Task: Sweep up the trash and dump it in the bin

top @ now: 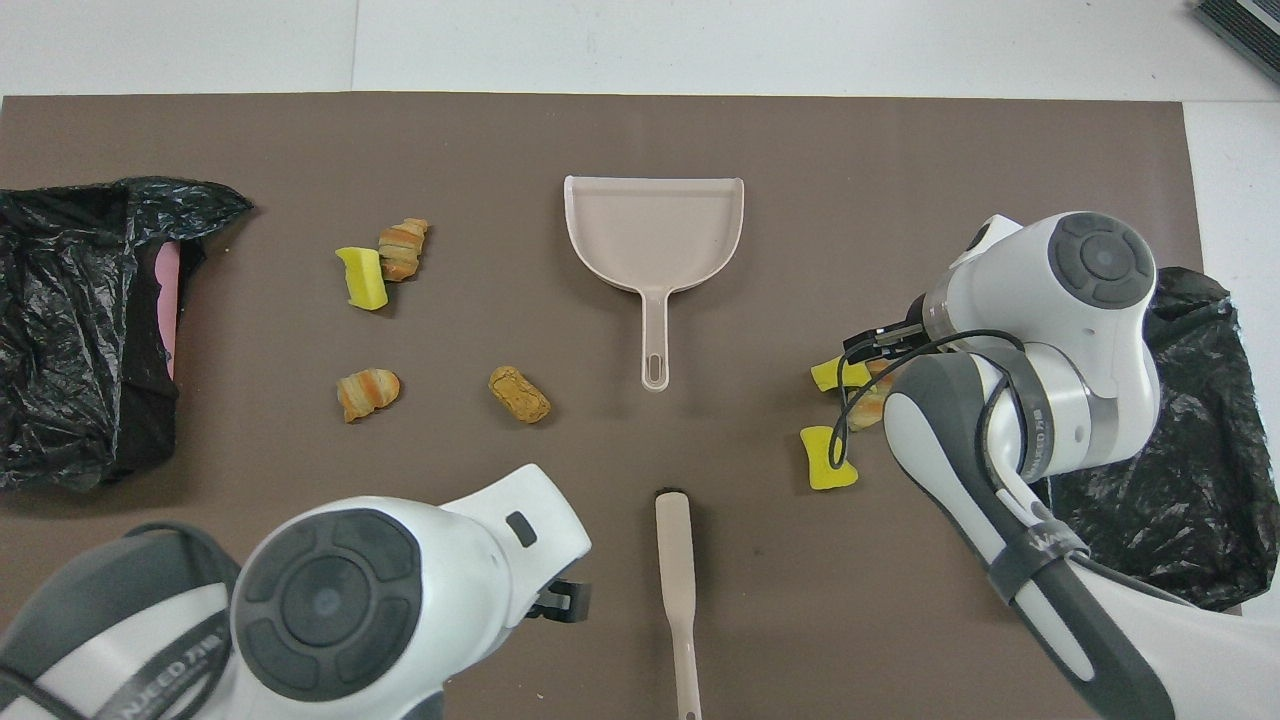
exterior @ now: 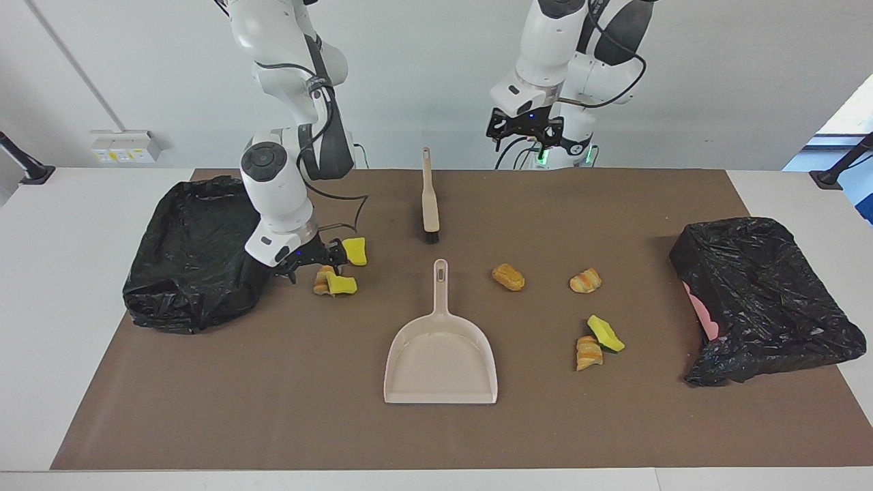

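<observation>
Trash lies in two groups on the brown mat. Toward the right arm's end are a yellow sponge chunk [exterior: 354, 250] [top: 828, 458] and a pastry lump with another sponge [exterior: 334, 282]. Toward the left arm's end are two pastry lumps [exterior: 508, 277] [exterior: 585, 280], plus a sponge [exterior: 605, 333] touching a pastry [exterior: 588, 352]. My right gripper [exterior: 314, 261] hangs low and open beside the first group, between it and the black-lined bin [exterior: 194, 259]. My left gripper [exterior: 525, 133] is open, high over the mat beside the brush handle.
The beige dustpan [exterior: 441, 358] [top: 655, 225] lies mid-mat, handle toward the robots. The brush [exterior: 430, 201] [top: 677, 570] lies in line with it, nearer the robots. A second black-bagged bin [exterior: 764, 293] lies tipped at the left arm's end, pink showing.
</observation>
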Robot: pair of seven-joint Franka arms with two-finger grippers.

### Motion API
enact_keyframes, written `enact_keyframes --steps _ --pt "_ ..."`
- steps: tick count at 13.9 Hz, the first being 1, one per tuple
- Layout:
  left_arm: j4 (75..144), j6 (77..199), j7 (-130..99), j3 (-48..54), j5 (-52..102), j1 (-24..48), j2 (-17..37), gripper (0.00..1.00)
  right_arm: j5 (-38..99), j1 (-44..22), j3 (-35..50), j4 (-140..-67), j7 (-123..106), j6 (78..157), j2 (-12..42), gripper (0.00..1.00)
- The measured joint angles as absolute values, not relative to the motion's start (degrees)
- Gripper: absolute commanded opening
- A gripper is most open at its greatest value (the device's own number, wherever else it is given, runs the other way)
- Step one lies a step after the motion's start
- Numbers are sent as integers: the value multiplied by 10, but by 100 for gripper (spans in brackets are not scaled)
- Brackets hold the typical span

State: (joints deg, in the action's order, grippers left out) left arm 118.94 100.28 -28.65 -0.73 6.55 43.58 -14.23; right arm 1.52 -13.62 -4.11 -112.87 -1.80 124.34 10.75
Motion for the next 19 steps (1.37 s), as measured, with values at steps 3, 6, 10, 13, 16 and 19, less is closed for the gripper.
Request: enact_keyframes --steps 3,6,10,13,16,19 --pt "1237 1078 -380 -6 70 513 -137 100 16 -181 -40 -1129 56 1243 104 100" --pt "1259 1131 -468 -6 72 574 -106 100 17 -192 -41 -1122 85 1245 104 100" --pt "1261 1219 -528 -6 72 628 -34 100 66 -208 -38 -1051 164 1244 126 100" --pt "1262 1230 -537 -7 77 636 -7 100 71 -237 -35 -938 226 1205 195 100" --pt "1269 1232 -534 -8 98 639 -7 98 72 -270 -34 -818 264 1182 288 100" --pt "1282 1253 -535 -7 102 660 5 96 70 -294 -35 -761 280 1181 355 100"
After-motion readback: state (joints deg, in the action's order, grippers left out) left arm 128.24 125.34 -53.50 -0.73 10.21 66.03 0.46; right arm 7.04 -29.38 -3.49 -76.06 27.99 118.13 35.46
